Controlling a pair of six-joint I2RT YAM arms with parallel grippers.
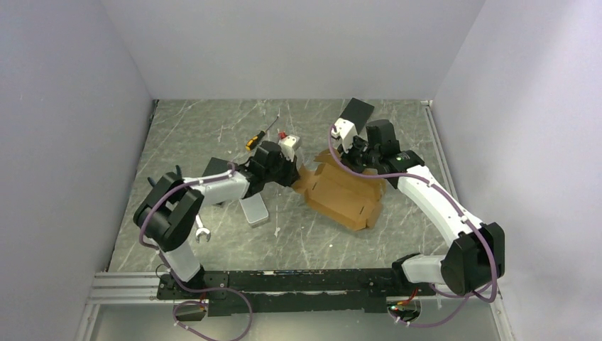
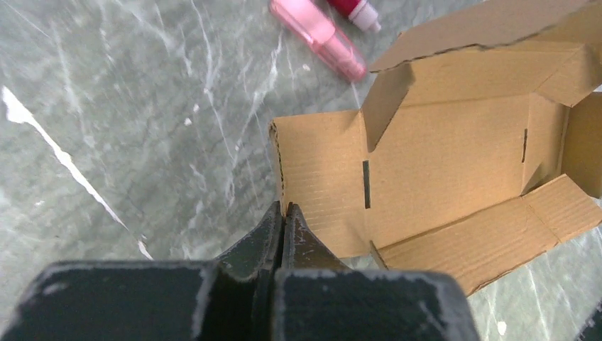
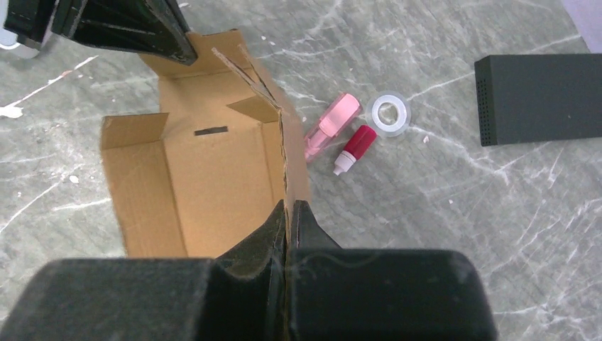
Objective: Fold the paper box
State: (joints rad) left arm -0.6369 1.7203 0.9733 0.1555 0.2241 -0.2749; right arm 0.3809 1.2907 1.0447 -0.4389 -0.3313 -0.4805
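Left gripper (image 2: 284,213) is squeezed shut on the box (image 2: 440,170) end flap, right gripper (image 3: 289,209) on a side wall, probably to lift them.

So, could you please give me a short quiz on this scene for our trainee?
1. True or false: the paper box is fully folded shut.
2. What lies right beside the pink tube? A) a red bottle B) a spoon C) a battery
3. Which hands pinch the paper box?
Key: 1 false, its flaps stand open; 2 A; 3 both, the left hand and the right hand, each shut on an edge.
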